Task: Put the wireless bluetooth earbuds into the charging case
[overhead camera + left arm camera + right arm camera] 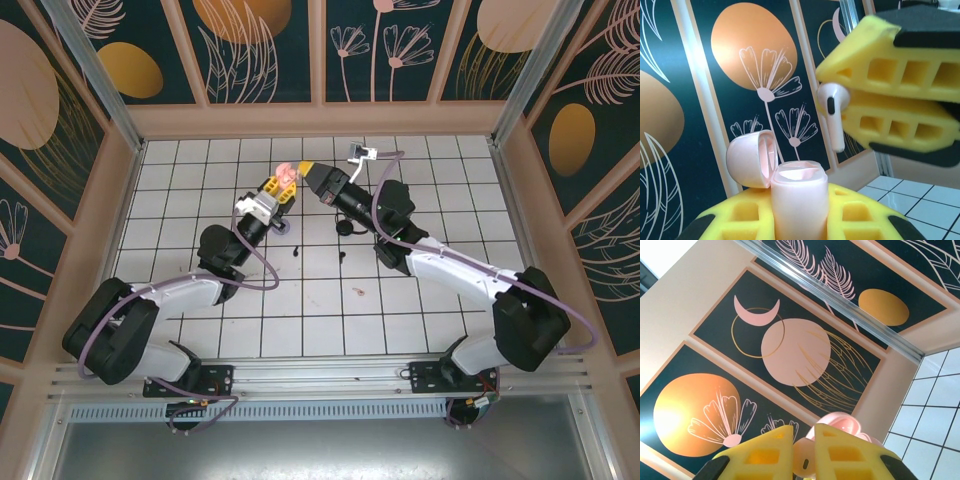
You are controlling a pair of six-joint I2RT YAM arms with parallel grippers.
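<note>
A pink charging case (799,200) stands upright with its lid (751,159) swung open to the left. My left gripper (799,220) is shut on its body. In the top view that left gripper (277,192) holds the case (287,176) above the far middle of the tiles. My right gripper (304,169) meets it from the right, shut on a pink earbud (834,117). The earbud's stem points down and hangs above and to the right of the case's opening, a short gap apart. In the right wrist view the earbud (804,462) sits between the yellow fingers (850,452), with the case (840,421) just behind.
A black case (347,225) and two small black earbuds (297,250) (342,257) lie on the white tiles under the arms. A round pale purple piece (283,228) and a tiny pinkish one (360,292) lie nearby. Patterned walls close in the table.
</note>
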